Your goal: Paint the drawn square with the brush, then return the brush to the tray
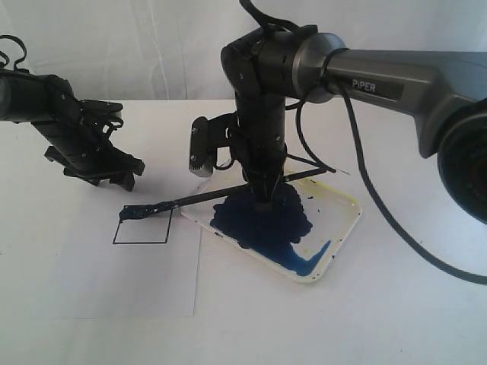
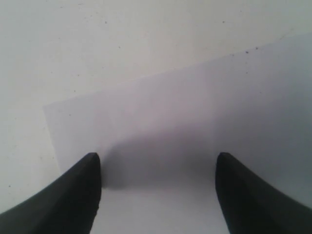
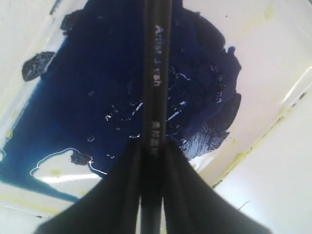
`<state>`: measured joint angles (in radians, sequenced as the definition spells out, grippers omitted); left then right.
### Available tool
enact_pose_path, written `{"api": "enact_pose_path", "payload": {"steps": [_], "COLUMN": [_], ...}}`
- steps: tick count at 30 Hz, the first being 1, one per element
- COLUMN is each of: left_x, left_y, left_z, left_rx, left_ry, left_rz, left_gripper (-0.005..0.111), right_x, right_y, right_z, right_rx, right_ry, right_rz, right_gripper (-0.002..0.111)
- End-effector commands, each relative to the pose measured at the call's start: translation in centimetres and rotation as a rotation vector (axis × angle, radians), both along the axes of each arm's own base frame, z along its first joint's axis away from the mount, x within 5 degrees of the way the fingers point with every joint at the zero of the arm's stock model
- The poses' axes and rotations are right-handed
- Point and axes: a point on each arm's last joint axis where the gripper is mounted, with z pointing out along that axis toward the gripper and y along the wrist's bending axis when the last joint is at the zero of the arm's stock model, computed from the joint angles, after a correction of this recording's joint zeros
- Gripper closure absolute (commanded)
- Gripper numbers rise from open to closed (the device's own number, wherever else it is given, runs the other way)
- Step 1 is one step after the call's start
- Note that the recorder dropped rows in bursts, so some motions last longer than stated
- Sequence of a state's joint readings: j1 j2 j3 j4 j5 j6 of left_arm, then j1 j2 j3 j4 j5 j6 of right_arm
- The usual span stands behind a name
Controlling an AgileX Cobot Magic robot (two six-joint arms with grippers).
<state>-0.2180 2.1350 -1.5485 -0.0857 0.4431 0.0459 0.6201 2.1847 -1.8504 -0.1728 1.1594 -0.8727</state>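
White tabletop (image 1: pixel 396 304): brush (image 1: pixel 205 197) in right end effector (image 3: pixel 151 147), perhaps on drawn square (image 1: pixel 141 228)

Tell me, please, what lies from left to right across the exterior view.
Left claw → square → tray. The brush spans square and tray, and the right claw stands over the tray, so I leave them out.

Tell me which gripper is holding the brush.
The right gripper, fingers shut on the brush above the tray; the left gripper is open and empty.
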Motion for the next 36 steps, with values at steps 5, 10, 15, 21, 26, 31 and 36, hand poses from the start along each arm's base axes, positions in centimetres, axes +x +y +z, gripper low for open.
{"api": "enact_pose_path", "payload": {"steps": [5, 10, 15, 21, 26, 31, 36], "left_x": [-0.3, -0.3, -0.3, -0.3, -0.3, -0.3, -0.3], "left_y": [-0.2, -0.2, -0.2, -0.2, -0.2, -0.2, -0.2], "left_z": [-0.3, -0.3, -0.3, -0.3, -0.3, -0.3, -0.3], "left_rx": [0.001, 0.001, 0.001, 0.001, 0.001, 0.001, 0.001], "left_ry": [0.041, 0.041, 0.041, 0.041, 0.041, 0.041, 0.041], "left_rz": [-0.001, -0.001, -0.001, -0.001, -0.001, -0.001, -0.001], "left_gripper": [0.037, 0.037, 0.037, 0.037, 0.037, 0.037, 0.037], "right_x": [0.3, 0.4, 0.4, 0.2, 0.3, 0.3, 0.2], "right_y": [-0.6, -0.6, -0.7, -0.8, -1.0, -0.9, -0.9], "right_z": [0.7, 0.8, 1.0, 1.7, 1.7, 1.7, 1.7], "right_rx": [-0.034, -0.043, -0.045, -0.036, -0.060, -0.066, -0.075], "right_ry": [-0.043, -0.050, -0.057, -0.069, -0.073, -0.073, -0.074], "right_rz": [-0.005, -0.005, -0.003, -0.004, -0.001, 0.017, 0.044], "right_gripper": [0.108, 0.108, 0.108, 0.108, 0.108, 0.108, 0.108]}}
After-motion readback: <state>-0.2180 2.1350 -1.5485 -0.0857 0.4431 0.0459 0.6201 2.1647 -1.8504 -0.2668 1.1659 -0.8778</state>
